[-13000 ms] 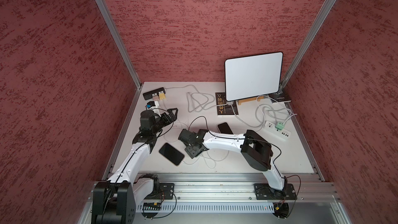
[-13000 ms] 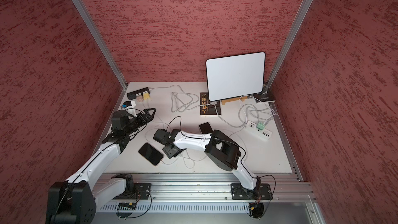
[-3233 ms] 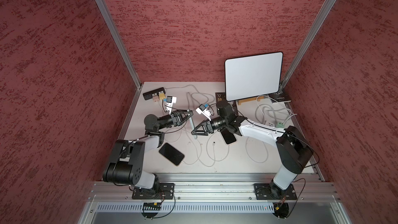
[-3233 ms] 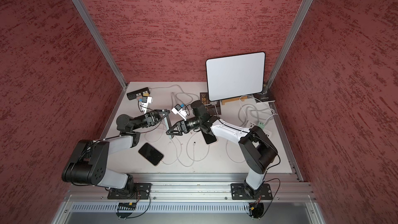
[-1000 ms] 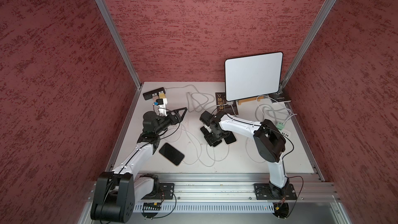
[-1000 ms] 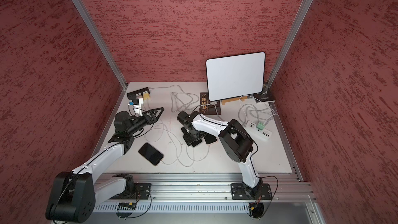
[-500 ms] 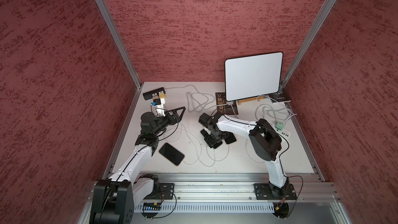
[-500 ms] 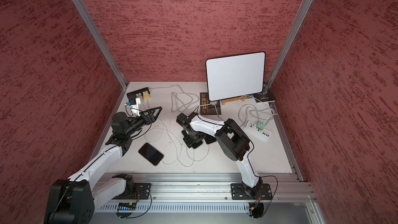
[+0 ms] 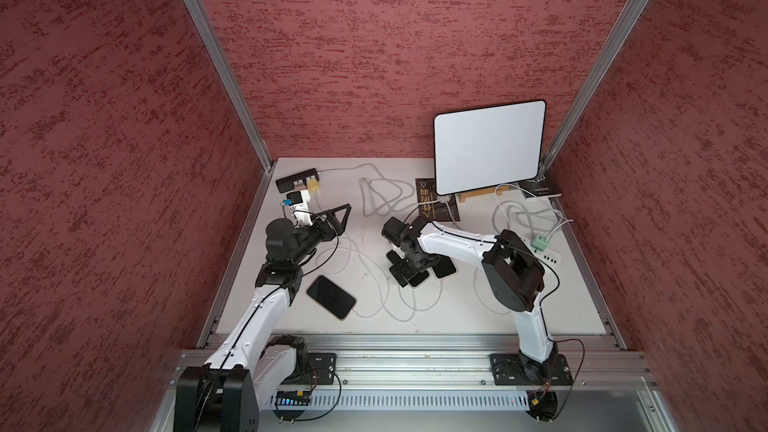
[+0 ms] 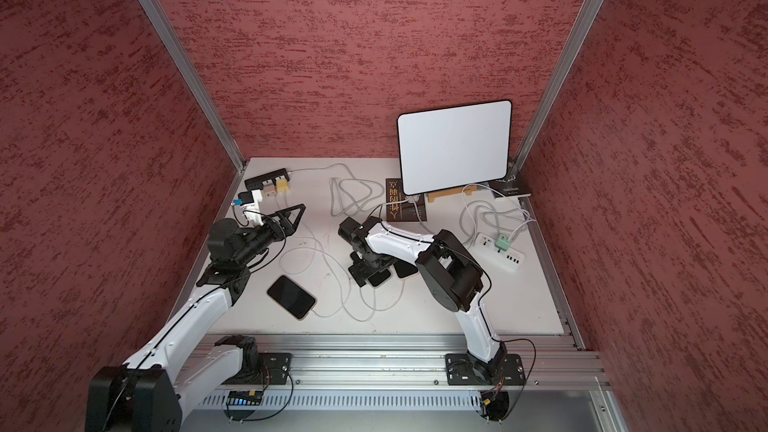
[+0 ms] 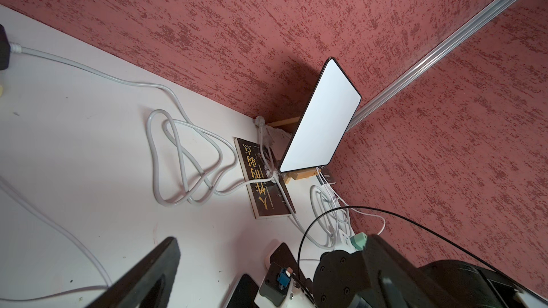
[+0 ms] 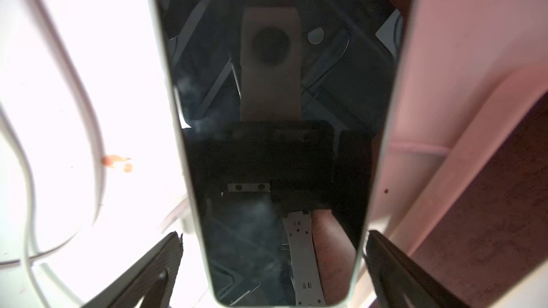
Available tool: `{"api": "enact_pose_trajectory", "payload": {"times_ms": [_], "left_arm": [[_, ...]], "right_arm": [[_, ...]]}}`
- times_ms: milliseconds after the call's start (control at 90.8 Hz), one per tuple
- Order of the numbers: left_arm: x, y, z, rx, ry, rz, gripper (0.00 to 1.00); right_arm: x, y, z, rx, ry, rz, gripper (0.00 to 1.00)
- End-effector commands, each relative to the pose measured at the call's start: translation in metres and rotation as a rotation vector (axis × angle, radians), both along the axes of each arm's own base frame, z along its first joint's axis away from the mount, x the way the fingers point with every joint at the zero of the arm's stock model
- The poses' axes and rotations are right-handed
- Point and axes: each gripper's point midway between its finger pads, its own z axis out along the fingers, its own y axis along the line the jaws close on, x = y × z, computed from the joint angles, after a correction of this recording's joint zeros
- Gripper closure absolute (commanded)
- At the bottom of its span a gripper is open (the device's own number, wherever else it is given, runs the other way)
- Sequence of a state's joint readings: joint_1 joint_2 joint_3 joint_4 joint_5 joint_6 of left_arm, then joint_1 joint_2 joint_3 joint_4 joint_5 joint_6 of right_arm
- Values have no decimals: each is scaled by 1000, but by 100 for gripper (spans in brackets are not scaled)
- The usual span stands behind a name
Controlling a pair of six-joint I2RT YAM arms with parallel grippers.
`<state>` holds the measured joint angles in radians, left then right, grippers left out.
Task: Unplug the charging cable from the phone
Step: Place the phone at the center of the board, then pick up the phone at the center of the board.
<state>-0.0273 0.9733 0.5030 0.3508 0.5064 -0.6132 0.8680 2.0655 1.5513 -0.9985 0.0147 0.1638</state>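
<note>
The right gripper (image 9: 411, 271) is low in front of the white screen (image 9: 488, 147). It is wide open, with one finger beside each long edge of the phone (image 12: 267, 143). Only its wrist view shows this. The charging cable (image 12: 95, 131) lies beside the phone. The left gripper (image 9: 334, 222), far left of the screen, is open and empty. There is bare table (image 9: 573, 305) in front.

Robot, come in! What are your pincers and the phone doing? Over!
Left pincer open, empty. Right pincer open, astride the middle phone, not clamped. Plugged or not: can't tell. White cable lies beside it.
</note>
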Motion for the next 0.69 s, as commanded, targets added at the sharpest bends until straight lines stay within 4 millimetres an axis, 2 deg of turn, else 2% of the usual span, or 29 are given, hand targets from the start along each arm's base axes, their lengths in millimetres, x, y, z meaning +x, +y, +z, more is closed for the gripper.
{"api": "enact_pose_trajectory", "payload": {"times_ms": [0, 441, 683], "left_arm": [[1, 17, -11, 18, 37, 80, 0], [0, 47, -20, 29, 81, 221, 0], [0, 59, -26, 16, 108, 275, 0]], "right_arm": [[-5, 38, 40, 149, -75, 88, 1], [-59, 130, 61, 325, -167, 343, 1], [-89, 182, 62, 432, -191, 486, 1]]}}
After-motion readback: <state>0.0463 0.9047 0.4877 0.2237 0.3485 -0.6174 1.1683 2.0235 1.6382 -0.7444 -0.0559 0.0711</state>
